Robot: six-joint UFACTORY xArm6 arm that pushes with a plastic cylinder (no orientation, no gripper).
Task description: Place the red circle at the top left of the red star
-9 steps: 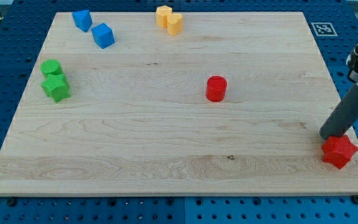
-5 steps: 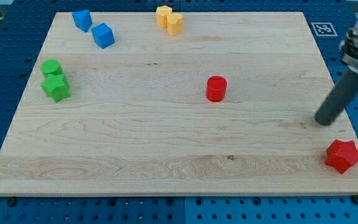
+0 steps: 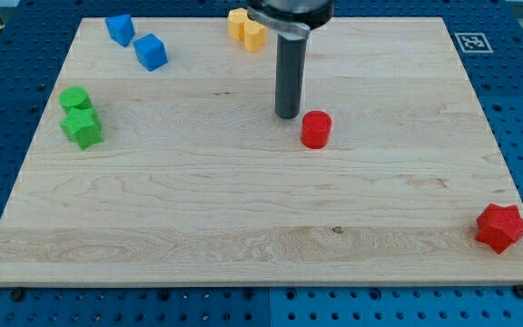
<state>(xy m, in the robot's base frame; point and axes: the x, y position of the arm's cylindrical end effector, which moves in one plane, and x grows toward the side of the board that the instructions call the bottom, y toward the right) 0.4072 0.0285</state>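
The red circle (image 3: 316,129) stands near the middle of the wooden board (image 3: 243,209). The red star (image 3: 500,227) lies at the board's bottom right corner, far from the circle. My tip (image 3: 287,115) rests on the board just to the upper left of the red circle, a small gap apart from it. The rod rises straight up toward the view's top.
Two blue blocks (image 3: 120,28) (image 3: 151,52) sit at the top left. Two yellow blocks (image 3: 247,28) sit at the top centre, partly behind the rod's mount. Two green blocks (image 3: 75,99) (image 3: 82,127) sit at the left edge. A marker tag (image 3: 472,42) lies off the board's top right.
My tip left the red star at the bottom right and swept up and left across the board to the red circle's upper left. The star shifted slightly. The circle has not moved.
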